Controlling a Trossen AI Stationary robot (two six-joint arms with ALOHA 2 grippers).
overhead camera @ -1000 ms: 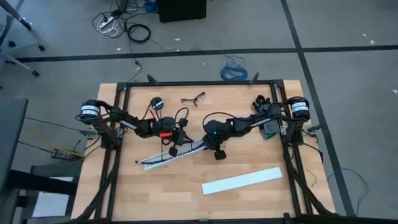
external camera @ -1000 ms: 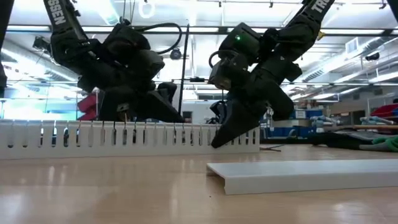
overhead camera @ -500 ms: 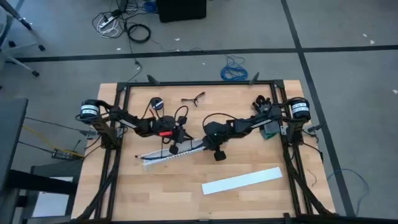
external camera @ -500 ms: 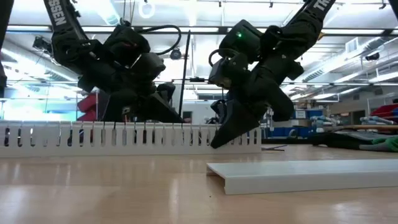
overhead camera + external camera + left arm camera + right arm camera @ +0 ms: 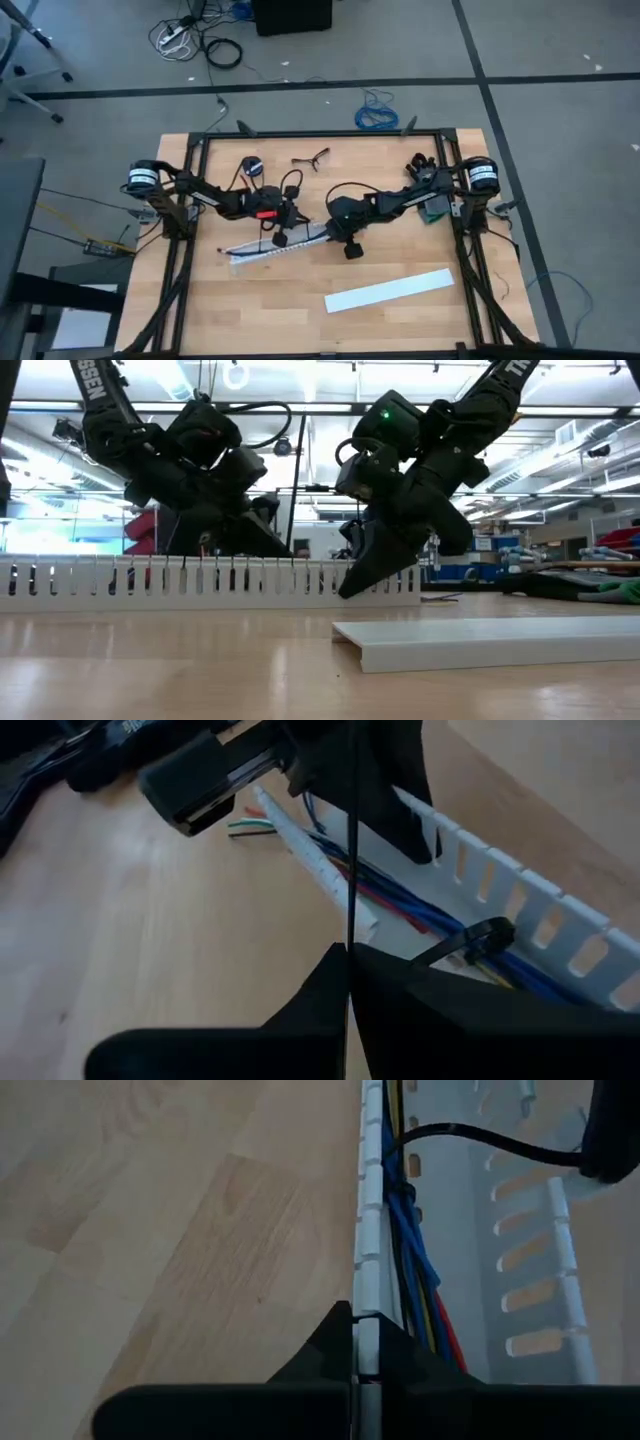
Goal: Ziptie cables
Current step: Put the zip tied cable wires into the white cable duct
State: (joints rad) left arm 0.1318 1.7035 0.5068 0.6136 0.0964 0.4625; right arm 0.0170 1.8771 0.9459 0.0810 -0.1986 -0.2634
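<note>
mid-table: left gripper (image 5: pixel 348 960) clamped on ziptie tail (image 5: pixel 351 840), right gripper (image 5: pixel 367 1342) clamped on slotted strip (image 5: pixel 372 1230) wall, cables (image 5: pixel 415 1280) inside.

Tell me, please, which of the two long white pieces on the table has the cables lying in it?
The slotted strip between the two arms holds the cables; both pincers are at it. The plain flat white piece lies apart, nearer the table's front edge, with nothing on it.

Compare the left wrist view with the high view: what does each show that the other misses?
Only the left wrist view shows the bundle of blue, red and yellow wires in the white slotted plastic duct, a black ziptie looped round them, and its thin tail pinched in the left gripper. Only the high view shows the flat white cover strip and the wooden table's layout. Both show duct and left gripper.
</note>
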